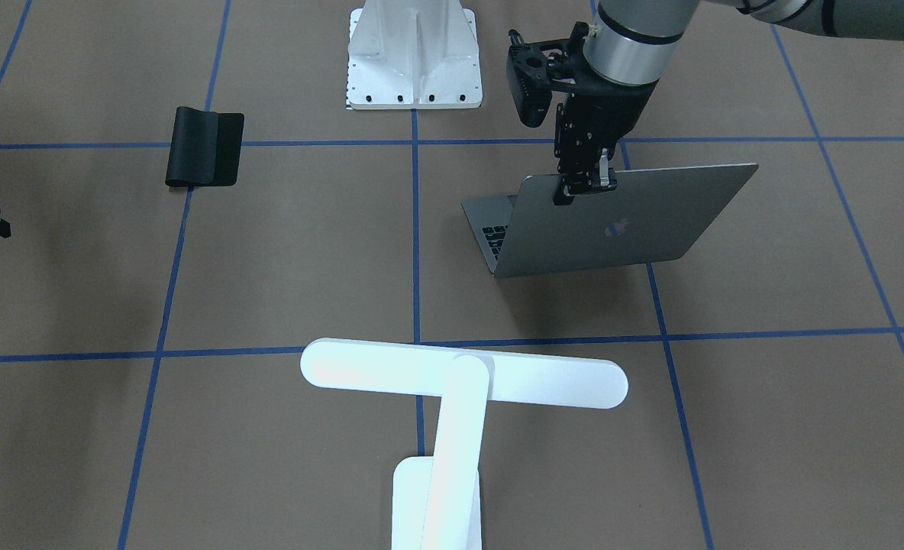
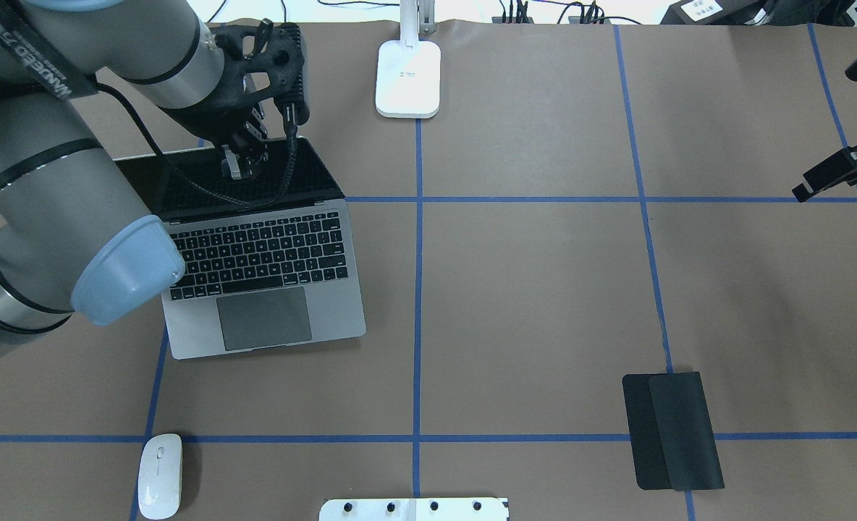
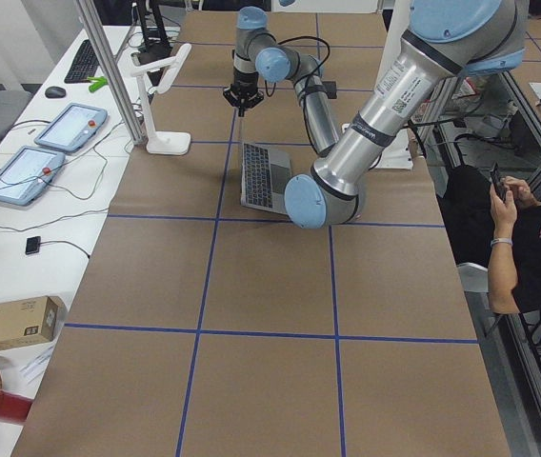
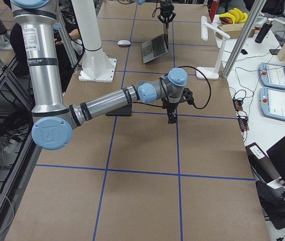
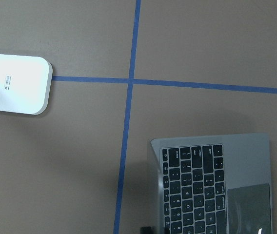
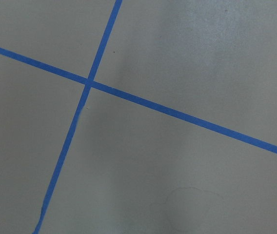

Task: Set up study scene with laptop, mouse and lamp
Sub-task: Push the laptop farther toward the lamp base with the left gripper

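The left gripper (image 1: 585,183) is clamping the lid edge of the laptop (image 1: 650,221), hanging open above the left of the table (image 2: 530,289), while the mouse (image 2: 159,475) and lamp (image 1: 463,382) are likely awaiting placement.

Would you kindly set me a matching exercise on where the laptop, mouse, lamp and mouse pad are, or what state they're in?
1 laptop
2 mouse
3 lamp
4 mouse pad

A partly folded, robot's right side
B far table edge, centre
C open, lid pinched by left gripper
D near edge, robot's left side

Pairs: 1-C, 2-D, 3-B, 4-A
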Robot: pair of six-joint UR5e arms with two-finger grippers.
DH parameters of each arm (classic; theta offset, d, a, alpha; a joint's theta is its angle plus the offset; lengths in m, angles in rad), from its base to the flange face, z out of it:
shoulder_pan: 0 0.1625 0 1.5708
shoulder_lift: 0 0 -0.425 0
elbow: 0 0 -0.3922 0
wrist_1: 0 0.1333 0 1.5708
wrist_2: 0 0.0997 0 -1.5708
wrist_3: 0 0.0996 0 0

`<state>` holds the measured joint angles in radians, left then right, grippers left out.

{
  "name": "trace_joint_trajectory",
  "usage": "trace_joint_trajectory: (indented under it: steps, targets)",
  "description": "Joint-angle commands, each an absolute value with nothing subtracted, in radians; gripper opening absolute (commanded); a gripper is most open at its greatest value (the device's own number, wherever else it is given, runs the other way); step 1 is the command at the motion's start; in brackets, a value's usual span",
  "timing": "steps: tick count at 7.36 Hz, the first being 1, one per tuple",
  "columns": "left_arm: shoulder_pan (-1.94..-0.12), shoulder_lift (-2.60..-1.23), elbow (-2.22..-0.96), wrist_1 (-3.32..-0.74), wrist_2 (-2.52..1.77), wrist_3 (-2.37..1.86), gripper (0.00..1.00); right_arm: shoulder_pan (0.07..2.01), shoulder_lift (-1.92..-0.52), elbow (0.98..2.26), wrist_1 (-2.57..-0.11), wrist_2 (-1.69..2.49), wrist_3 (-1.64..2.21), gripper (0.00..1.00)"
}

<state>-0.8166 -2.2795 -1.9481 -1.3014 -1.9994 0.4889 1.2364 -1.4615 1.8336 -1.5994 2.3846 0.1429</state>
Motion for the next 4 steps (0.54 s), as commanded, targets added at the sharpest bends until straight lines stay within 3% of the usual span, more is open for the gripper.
trace_joint_trajectory:
  steps: [1,4]
  targets:
    - [-0.812,-2.278,-1.93,-1.313,-1.982,0.548,0.0,1.236,-1.46,1.83,-1.6,2.382,0.146,1.0]
    - [-0.744,-2.322,-1.884,-1.362,-1.911,0.473,0.0,1.236,-1.457,1.832,-1.6,2.382,0.149,1.0]
